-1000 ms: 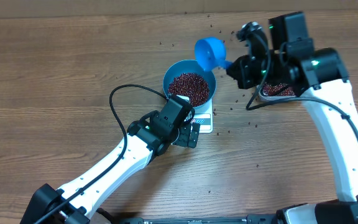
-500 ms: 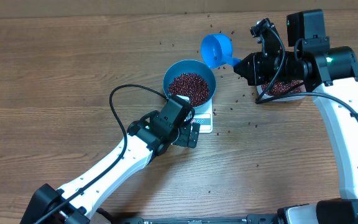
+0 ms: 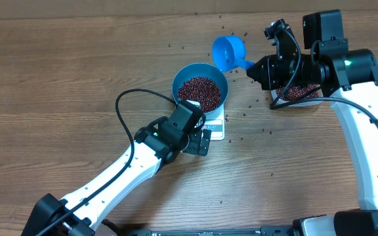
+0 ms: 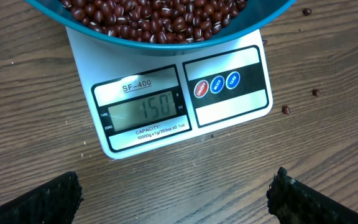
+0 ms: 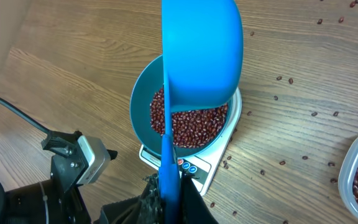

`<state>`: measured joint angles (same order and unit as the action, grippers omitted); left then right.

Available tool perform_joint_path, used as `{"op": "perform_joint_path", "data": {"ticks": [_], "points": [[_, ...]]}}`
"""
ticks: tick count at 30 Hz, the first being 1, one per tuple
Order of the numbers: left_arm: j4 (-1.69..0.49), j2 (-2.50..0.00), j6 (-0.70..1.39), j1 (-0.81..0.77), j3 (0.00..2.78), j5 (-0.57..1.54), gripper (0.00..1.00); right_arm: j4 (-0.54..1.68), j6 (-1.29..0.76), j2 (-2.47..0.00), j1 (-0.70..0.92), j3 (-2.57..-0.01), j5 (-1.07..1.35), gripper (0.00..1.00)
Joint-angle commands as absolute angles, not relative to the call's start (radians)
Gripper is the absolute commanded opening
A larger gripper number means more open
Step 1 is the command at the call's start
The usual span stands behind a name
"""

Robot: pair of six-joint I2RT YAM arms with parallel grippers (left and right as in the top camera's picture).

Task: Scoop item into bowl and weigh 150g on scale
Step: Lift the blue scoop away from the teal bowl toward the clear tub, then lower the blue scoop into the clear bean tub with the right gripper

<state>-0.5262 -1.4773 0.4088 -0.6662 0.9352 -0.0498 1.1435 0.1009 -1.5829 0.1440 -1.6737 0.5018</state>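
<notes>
Wooden worktop (image 3: 58, 65) carrying a scale (image 4: 179, 106), a tub (image 5: 347, 163) and spilled beans (image 4: 285, 109).
The white scale sits near the middle, the clear plastic tub lies well to its right, and loose red-brown beans are scattered around both.

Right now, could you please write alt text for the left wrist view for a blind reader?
A white scale shows 150 on its display, with a blue bowl of beans on it at the top edge. The open left gripper shows its dark fingers in the bottom corners, over a wooden table with stray beans.
</notes>
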Motion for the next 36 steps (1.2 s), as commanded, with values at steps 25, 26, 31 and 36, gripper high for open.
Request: {"op": "perform_joint_path", "data": {"ticks": [25,26,31,36], "points": [[-0.522,-1.477,0.389,-0.667,0.93,-0.059,1.0,1.352,0.075,-1.565,-0.348,-1.676,0.368,0.04],[-0.522,-1.477,0.389,-0.667,0.93,-0.059,0.99,1.34,0.075,-1.565,-0.348,-1.661,0.358,0.04],[-0.522,-1.477,0.389,-0.667,0.93,-0.059,1.0,1.271,0.075,-1.567,-0.348,-1.572,0.358,0.04],[-0.522,-1.477,0.389,-0.667,0.93,-0.059,0.99,1.212,0.075,-1.567,-0.348,-1.507,0.361,0.07]]}}
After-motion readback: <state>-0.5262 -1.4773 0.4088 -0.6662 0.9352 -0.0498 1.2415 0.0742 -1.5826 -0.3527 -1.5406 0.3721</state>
